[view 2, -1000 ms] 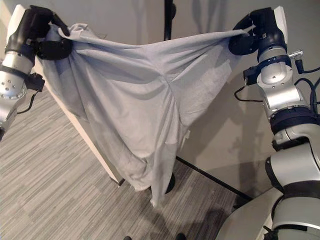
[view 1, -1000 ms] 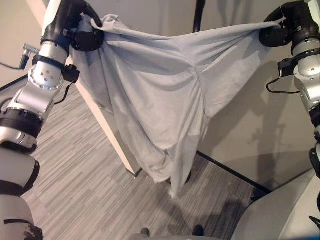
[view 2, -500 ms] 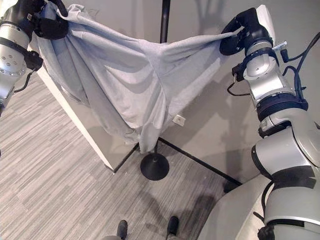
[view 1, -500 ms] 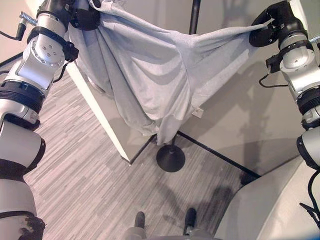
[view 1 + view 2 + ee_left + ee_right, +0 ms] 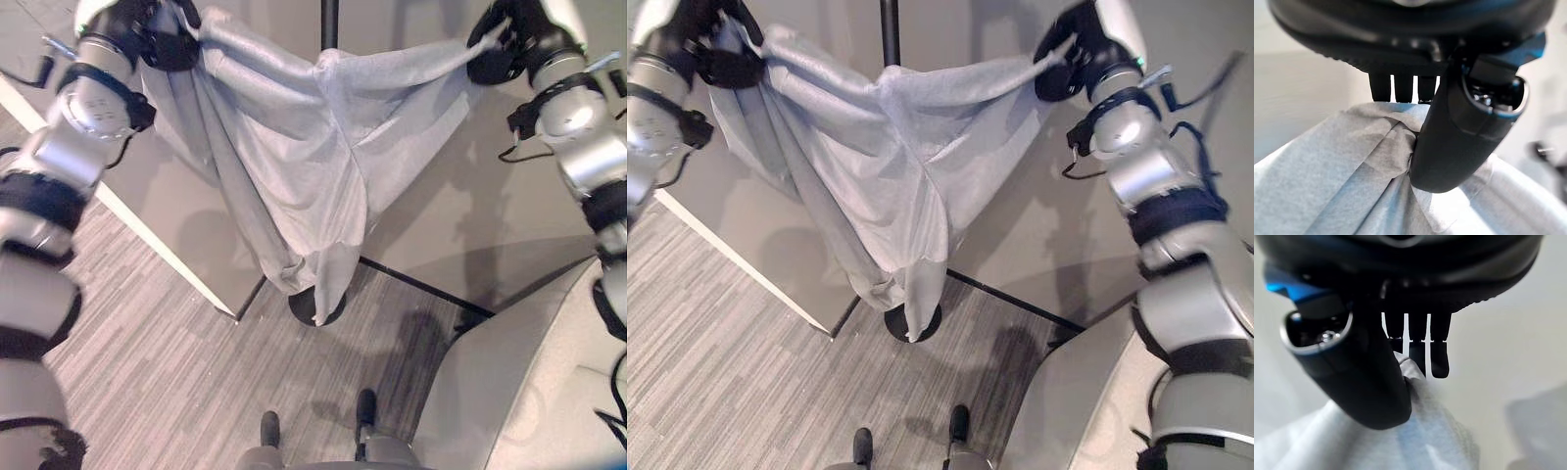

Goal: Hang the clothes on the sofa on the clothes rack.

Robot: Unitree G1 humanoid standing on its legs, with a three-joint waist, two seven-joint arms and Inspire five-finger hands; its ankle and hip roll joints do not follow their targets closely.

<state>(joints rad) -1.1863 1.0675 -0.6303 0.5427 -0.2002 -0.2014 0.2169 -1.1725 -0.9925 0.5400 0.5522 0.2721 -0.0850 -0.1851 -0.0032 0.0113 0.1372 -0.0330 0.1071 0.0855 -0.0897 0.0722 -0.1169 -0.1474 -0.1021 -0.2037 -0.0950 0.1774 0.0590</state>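
Against the far grey wall, the pale grey garment hung spread between both raised hands, its middle draped against the black pole of the clothes rack and its tail reaching down to the round base on the striped floor. At far left, the left hand pinched one corner; at far right, the right hand pinched the other.

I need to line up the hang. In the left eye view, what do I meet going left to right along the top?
left hand pinching one corner → grey garment spread between the hands → black rack pole at the garment's middle → right hand pinching the other corner.
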